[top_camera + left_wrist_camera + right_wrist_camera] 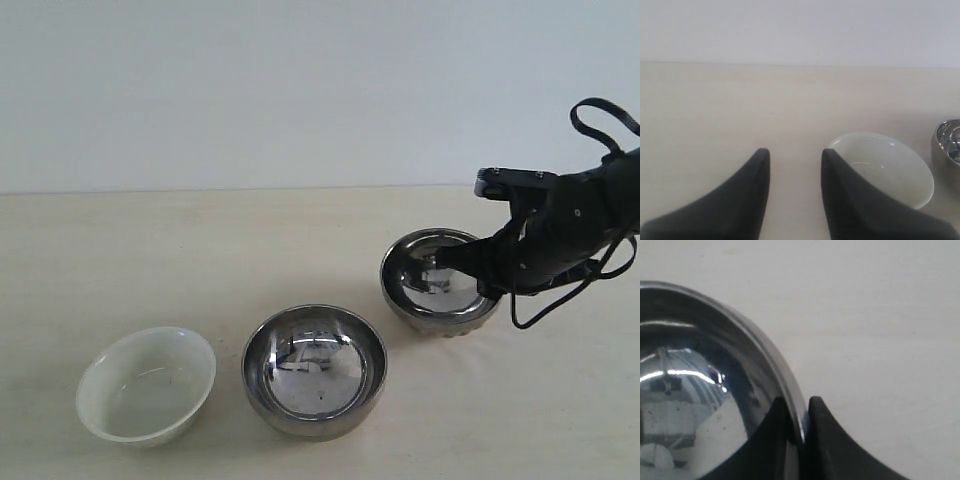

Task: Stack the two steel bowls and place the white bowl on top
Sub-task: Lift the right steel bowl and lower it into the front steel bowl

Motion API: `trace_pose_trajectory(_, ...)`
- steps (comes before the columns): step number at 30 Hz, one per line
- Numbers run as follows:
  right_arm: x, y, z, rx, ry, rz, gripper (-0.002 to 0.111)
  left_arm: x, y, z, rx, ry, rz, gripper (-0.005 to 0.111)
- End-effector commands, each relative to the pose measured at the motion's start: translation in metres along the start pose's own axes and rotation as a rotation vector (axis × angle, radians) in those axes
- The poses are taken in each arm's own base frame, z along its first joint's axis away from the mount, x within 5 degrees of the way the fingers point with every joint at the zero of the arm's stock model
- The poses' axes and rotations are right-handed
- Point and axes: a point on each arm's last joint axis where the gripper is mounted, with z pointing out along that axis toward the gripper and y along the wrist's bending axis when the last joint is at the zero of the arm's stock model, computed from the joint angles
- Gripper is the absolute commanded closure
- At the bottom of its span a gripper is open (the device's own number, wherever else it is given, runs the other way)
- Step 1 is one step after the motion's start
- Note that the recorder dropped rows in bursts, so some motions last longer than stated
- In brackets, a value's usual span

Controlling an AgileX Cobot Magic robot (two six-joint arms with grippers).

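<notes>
A ribbed steel bowl (pixel 435 283) sits at the right of the table. My right gripper (pixel 490 268) is shut on its rim (pixel 790 390), one finger inside the bowl and one outside. The smooth steel bowl (pixel 314 370) stands in the middle near the front. To its left is the white bowl (pixel 146 385), upright and empty. My left gripper (pixel 792 165) is open over bare table, with the white bowl (pixel 885 167) just beside one finger and the edge of a steel bowl (pixel 949 150) further off. The left arm is out of the exterior view.
The pale wooden table (pixel 200 260) runs back to a plain white wall (pixel 300 90). Black cables (pixel 600 125) loop above and beside the right arm.
</notes>
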Motion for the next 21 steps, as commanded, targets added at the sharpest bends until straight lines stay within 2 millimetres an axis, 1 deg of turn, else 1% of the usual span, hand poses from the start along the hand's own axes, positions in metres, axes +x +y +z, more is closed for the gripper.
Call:
trace_pose_trajectory(1,0.000,-0.004,-0.017,0.029,0.038,-0.055,0.108,0.001,0.000,0.000,-0.002,0.001,0.001,0.074)
trace_pose_trajectory(8,-0.009,-0.003,-0.049,0.032,0.014,-0.071,0.108,0.001,0.000,0.000,-0.002,0.001,0.001,0.074)
trace_pose_trajectory(12,-0.011,-0.001,-0.065,0.027,0.020,-0.088,0.108,0.001,0.000,0.000,-0.002,0.001,0.001,0.074)
trace_pose_trajectory(15,-0.011,0.005,-0.077,-0.005,0.022,-0.105,0.108,0.001,0.000,0.000,-0.002,0.001,0.001,0.074)
trace_pose_trajectory(21,-0.011,0.030,-0.105,-0.104,-0.020,-0.148,0.108,0.001,0.000,0.000,-0.002,0.001,0.001,0.074)
